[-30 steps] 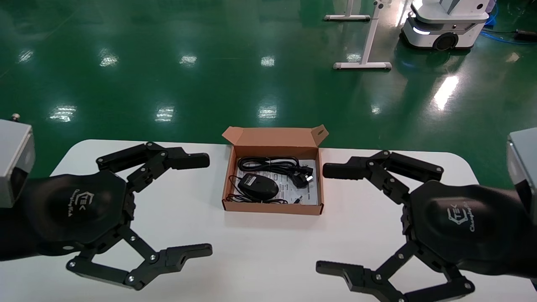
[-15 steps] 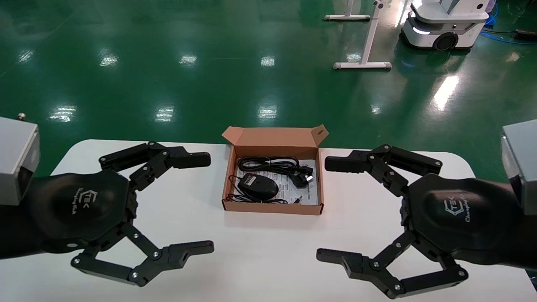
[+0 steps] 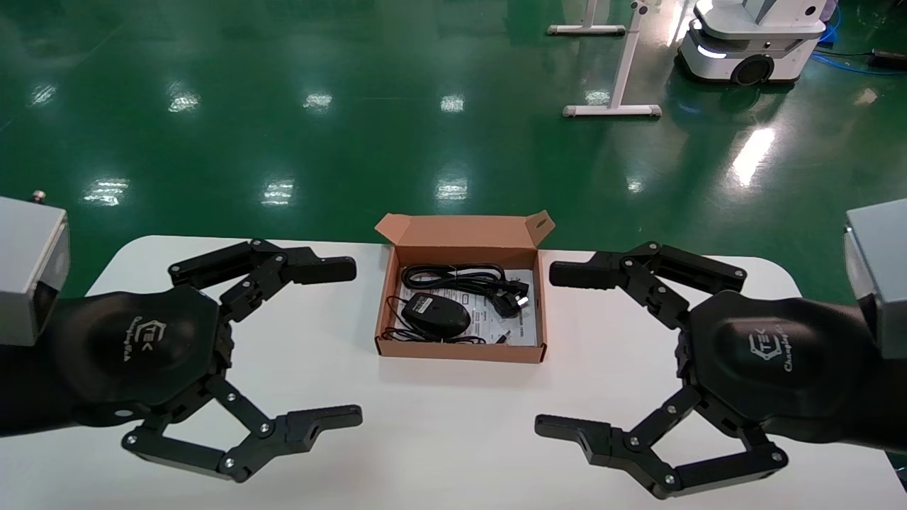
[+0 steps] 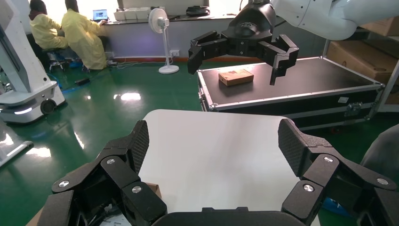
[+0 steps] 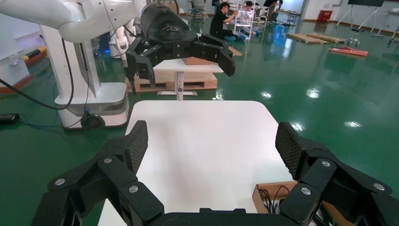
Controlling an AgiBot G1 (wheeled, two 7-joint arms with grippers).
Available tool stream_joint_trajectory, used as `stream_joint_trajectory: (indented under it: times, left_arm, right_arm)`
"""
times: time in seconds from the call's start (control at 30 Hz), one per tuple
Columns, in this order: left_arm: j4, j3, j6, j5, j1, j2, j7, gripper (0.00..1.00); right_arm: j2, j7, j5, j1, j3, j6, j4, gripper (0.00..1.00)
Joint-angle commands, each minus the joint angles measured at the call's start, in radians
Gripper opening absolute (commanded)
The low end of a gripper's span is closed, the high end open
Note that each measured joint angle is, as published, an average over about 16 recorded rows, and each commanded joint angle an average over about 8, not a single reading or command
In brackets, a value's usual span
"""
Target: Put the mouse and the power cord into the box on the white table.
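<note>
Head view showed the box (image 3: 464, 352) sitting on the white tabletop (image 3: 439, 425), toward its far edge and midway between the two arms, with its flap lid standing upright at the back. Inside it lay the mouse (image 3: 435, 314), toward the near left part of the box, its thin cable trailing along the front wall. Behind the mouse lay the power cord (image 3: 453, 275), coiled along the back of the box, with its plug (image 3: 507, 302) (prongs pointing right) resting on the white printed sheet (image 3: 521, 326).

The left gripper (image 3: 347, 343) hovered over the tabletop to the left of the box, its fingers spread wide and holding nothing. The right gripper (image 3: 560, 350) hovered to the right of the box, likewise spread wide with nothing between its fingers. Neither touched the box.

From the left wrist view the left gripper's fingers (image 4: 140, 141) framed bare tabletop, with the right gripper farther off. From the right wrist view a corner of the box (image 5: 273, 193) showed just beside one finger.
</note>
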State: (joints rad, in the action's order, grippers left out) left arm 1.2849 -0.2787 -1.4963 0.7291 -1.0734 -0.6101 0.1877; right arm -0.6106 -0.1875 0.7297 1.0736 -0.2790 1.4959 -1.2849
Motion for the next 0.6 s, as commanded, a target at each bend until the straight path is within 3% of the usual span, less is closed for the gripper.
stream_joint_trajectory:
  times: [0.03,0.6]
  left_arm:
    - [0.000,0.000,0.000,0.000,0.000,0.000,0.000,1.00]
    - [-0.001,-0.001,0.001,0.001,-0.001,-0.001,0.000,1.00]
  right_arm:
    - [0.000,0.000,0.000,0.000,0.000,0.000,0.001,1.00]
    - [-0.001,0.002,0.002,0.002,-0.001,-0.001,0.002,1.00]
